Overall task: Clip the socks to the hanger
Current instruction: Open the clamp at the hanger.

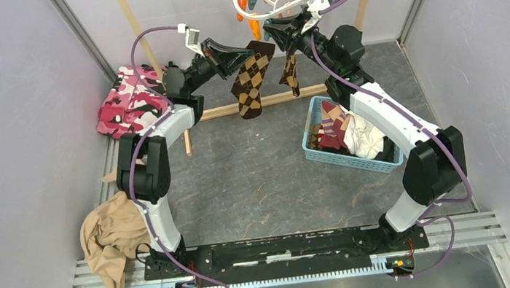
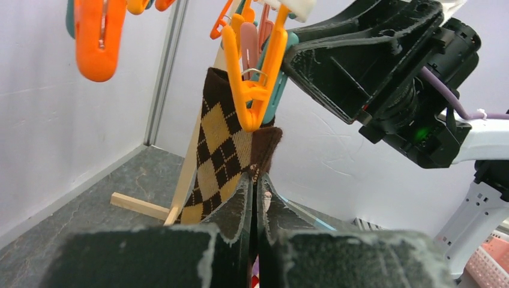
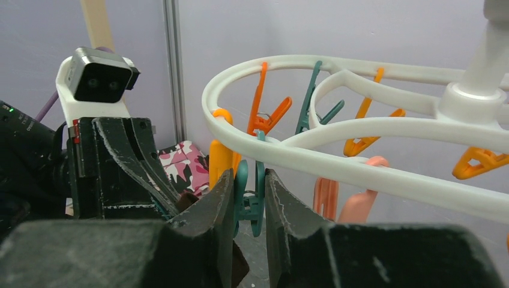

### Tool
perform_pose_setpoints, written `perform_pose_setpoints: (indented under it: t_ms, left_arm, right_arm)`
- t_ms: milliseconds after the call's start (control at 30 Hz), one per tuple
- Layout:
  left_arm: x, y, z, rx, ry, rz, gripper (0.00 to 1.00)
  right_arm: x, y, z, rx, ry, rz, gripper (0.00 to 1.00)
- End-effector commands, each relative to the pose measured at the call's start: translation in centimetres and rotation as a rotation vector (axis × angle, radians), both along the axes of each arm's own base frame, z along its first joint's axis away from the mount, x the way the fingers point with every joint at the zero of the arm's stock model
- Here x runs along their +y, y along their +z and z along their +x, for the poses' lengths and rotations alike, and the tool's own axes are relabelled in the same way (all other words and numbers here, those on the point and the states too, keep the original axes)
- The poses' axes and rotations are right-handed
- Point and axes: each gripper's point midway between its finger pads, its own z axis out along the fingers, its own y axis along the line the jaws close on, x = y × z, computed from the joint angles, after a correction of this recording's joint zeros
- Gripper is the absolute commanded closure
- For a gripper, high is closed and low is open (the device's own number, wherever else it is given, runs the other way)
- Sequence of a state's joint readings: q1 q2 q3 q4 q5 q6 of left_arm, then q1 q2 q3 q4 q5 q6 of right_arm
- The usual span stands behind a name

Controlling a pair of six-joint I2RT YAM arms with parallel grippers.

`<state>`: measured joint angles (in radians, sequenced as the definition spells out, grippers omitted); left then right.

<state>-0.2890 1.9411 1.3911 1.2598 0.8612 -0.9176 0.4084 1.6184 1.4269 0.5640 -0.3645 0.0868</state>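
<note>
Pinching an argyle sock (image 2: 222, 150), our left gripper (image 2: 255, 192) hides its edge. Our right gripper (image 3: 249, 180) squeezes a teal clothespin (image 3: 242, 198). More socks (image 1: 334, 125) lie in the basket (image 1: 348, 160).

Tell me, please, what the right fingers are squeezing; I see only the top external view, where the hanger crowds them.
Observer: In the right wrist view, the right gripper presses a teal clothespin hanging from the white hanger.
Operator: Thanks. Is the left gripper holding the argyle sock?
Observer: Yes, its wrist view shows the fingers shut on the sock's edge, below the brown cuff.
Operator: Is the cuff clipped?
Observer: An orange clothespin overlaps the cuff; whether it bites, I cannot tell.
</note>
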Motion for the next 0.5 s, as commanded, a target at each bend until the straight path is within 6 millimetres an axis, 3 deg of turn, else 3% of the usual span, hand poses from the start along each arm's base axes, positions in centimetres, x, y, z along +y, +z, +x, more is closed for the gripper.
perform_pose_setpoints:
  t_ms: [0,300,467]
  left_arm:
    - [-0.47,0.55,1.04,0.012,0.02,-0.006,0.98]
    - [-0.86,0.35,1.78,0.057,0.085,-0.026,0.98]
    - [-0.71,1.21,1.81,0.061,0.135,-0.08,0.98]
  right_arm:
    - [-0.39,4.08,-1.89,-0.073,0.031,0.051,0.91]
    - [-0.38,3.74,-1.71,-0.06,0.035,0.059,0.91]
    - [-0.44,3.32,-1.48,-0.049,0.035,0.057,0.91]
